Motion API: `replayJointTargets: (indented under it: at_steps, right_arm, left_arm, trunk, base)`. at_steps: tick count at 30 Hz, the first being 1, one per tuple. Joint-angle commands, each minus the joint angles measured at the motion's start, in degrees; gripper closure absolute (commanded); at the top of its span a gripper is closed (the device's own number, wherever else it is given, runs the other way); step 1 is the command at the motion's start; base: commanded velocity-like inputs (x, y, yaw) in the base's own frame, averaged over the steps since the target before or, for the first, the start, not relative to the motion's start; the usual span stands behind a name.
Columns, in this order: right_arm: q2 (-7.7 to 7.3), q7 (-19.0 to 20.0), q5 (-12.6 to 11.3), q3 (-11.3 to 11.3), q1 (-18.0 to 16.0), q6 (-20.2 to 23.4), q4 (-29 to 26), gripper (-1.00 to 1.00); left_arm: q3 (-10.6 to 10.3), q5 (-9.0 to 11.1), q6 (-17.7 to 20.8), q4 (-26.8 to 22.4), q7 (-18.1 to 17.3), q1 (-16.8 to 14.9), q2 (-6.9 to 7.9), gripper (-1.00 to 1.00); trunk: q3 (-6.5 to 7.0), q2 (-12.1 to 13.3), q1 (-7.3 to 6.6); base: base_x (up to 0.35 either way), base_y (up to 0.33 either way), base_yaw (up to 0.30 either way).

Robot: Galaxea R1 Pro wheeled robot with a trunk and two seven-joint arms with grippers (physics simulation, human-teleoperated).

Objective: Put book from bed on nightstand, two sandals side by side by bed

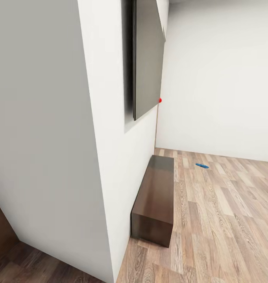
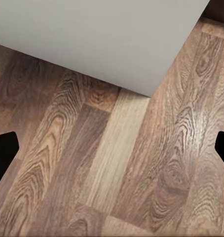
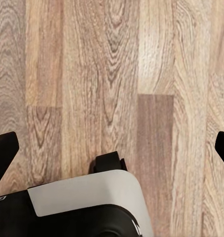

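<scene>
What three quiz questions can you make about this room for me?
1. True or false: the blue sandal lies on the wood floor.
2. Which thing stands against the white wall? A) a dark brown bench B) a green chair C) a round table
3. Fill in: the left hand is ____ over the floor planks.

Key: 1 true; 2 A; 3 open

Bench (image 1: 155,200) along wall (image 1: 122,157), sandal (image 1: 202,166) beyond
</scene>
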Motion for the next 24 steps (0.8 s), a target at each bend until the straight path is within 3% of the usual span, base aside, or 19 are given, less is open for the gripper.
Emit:
replayJointTargets:
  at_steps: [1, 24]
  right_arm:
    - [0.03, 0.10, -0.07, -0.18, -0.03, -0.07, 0.01, -1.00]
    - [0.00, 0.18, 0.43, -0.07, -0.03, -0.07, 0.01, -1.00]
  left_arm:
    - [0.03, 0.01, -0.14, 0.06, -0.01, -0.02, -0.01, -1.00]
    - [-0.09, -0.02, -0.15, 0.20, -0.01, -0.05, -0.04, -1.00]
  trunk:
    - [-0.06, -0.03, 0.00]
    - [-0.06, -0.03, 0.00]
  base:
    - [0.000, 0.000, 0.000]
    - [0.000, 0.000, 0.000]
